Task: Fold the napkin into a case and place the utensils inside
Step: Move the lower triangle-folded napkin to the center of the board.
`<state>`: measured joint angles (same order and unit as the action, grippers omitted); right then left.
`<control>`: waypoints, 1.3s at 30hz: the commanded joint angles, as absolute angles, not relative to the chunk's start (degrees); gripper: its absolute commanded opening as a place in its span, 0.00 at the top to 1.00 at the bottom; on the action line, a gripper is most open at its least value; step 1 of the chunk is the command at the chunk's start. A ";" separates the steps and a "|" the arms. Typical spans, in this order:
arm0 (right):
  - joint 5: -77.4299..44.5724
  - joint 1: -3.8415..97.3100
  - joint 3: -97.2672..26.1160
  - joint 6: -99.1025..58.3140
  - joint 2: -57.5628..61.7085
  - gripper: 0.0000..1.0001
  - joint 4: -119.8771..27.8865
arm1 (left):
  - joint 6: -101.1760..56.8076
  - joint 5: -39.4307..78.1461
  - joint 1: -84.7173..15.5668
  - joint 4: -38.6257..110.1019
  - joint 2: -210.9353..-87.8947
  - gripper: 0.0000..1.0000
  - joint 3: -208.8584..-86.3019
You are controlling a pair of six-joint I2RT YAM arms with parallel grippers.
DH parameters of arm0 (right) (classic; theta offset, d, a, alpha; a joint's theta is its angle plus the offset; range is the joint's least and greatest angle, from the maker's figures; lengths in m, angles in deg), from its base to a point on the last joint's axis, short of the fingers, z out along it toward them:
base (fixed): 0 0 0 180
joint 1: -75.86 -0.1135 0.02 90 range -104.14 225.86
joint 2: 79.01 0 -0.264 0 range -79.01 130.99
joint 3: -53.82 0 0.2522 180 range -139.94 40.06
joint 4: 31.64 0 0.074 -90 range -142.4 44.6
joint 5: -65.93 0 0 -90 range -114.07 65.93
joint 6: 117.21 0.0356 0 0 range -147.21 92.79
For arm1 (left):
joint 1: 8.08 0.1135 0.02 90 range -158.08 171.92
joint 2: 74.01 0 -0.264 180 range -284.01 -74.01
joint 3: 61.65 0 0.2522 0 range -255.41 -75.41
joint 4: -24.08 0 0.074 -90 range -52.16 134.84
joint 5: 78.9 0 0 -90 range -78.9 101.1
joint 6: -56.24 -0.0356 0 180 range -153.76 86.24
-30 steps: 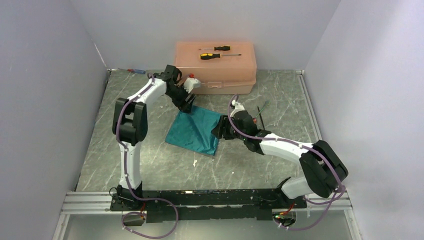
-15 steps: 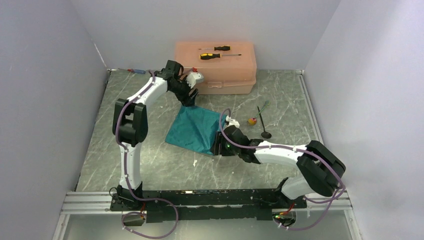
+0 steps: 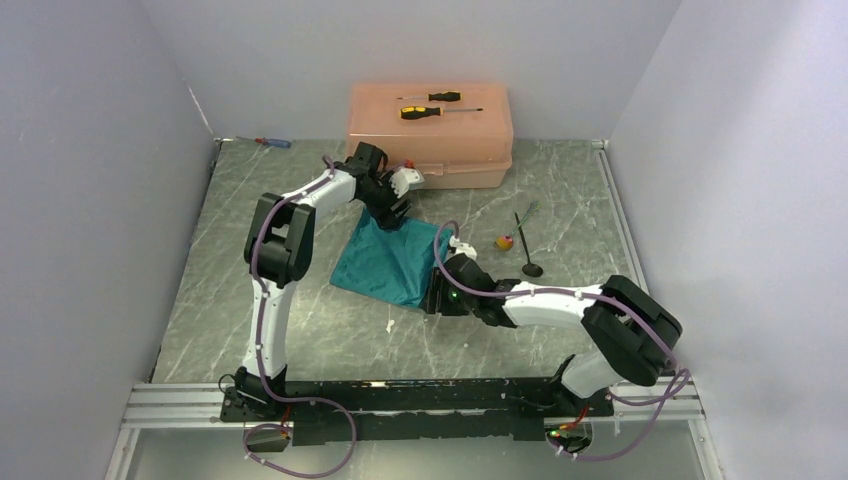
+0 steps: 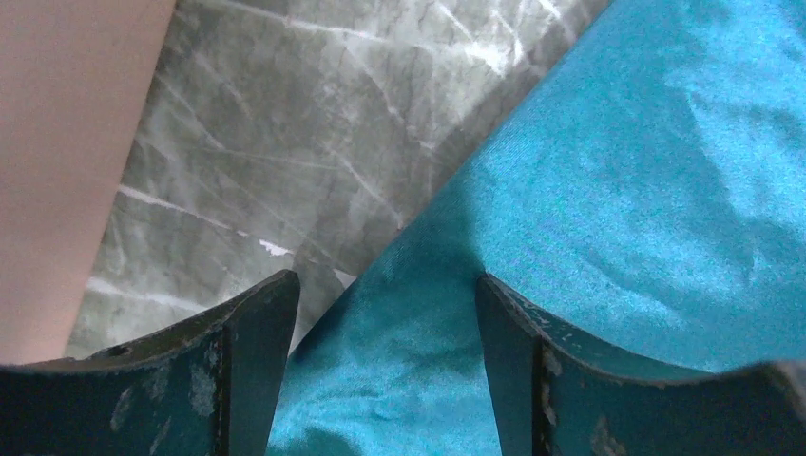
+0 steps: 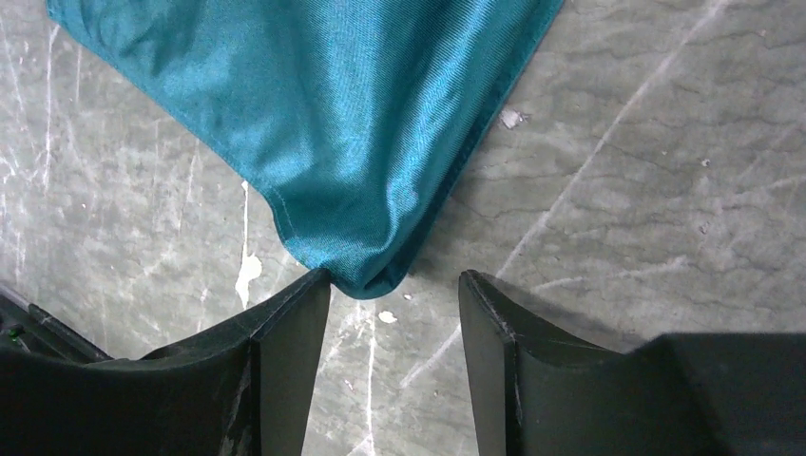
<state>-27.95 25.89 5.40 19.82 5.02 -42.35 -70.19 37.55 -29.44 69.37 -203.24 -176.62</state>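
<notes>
The teal napkin (image 3: 388, 262) lies flat on the marble table as a roughly square patch; no case is in view. My left gripper (image 3: 394, 216) is at its far corner, open. In the left wrist view its fingers (image 4: 257, 370) straddle the napkin (image 4: 618, 190), and cloth fills the gap of the gripper (image 4: 385, 294). My right gripper (image 3: 437, 296) is low at the near right corner, open. That doubled corner of the napkin (image 5: 333, 114) just touches the left fingertip, ahead of the gripper (image 5: 394, 285). The utensils lie to the right: the black spoon (image 3: 530, 264) and the fork (image 3: 521, 224).
A peach plastic box (image 3: 430, 140) stands at the back with two yellow-and-black screwdrivers (image 3: 432, 106) on its lid; its side shows in the left wrist view (image 4: 57, 142). A small red-and-blue screwdriver (image 3: 272, 143) lies at the back left. A small coloured ball (image 3: 505, 241) sits beside the fork.
My right gripper has dropped from beside the napkin's right edge to its near right corner. My left gripper has shifted right and down onto the far corner.
</notes>
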 commanded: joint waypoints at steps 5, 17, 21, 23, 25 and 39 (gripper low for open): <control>-28.00 28.74 2.34 14.17 1.25 0.45 -44.80 | -69.63 35.80 -30.28 66.51 -204.04 0.29 -175.80; -18.80 29.72 5.37 21.54 4.69 0.41 -39.33 | -68.24 33.90 -30.31 66.44 -204.43 0.34 -174.47; -17.60 29.14 4.84 22.38 8.30 0.41 -37.90 | -68.22 33.93 -30.39 67.23 -204.64 0.35 -174.73; -19.15 28.81 3.65 22.80 9.50 0.42 -39.07 | -68.29 34.01 -30.41 67.45 -204.53 0.36 -174.65; -21.41 28.67 3.23 23.74 9.54 0.43 -40.15 | -68.38 33.98 -30.49 67.39 -204.34 0.36 -174.28; -27.05 28.25 1.19 25.86 11.33 0.85 -45.14 | -70.64 33.86 -30.53 68.87 -204.77 0.40 -173.49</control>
<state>-24.26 28.51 1.51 25.63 11.14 -41.96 -68.66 35.70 -30.16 67.43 -203.33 -175.46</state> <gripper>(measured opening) 0.220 0.612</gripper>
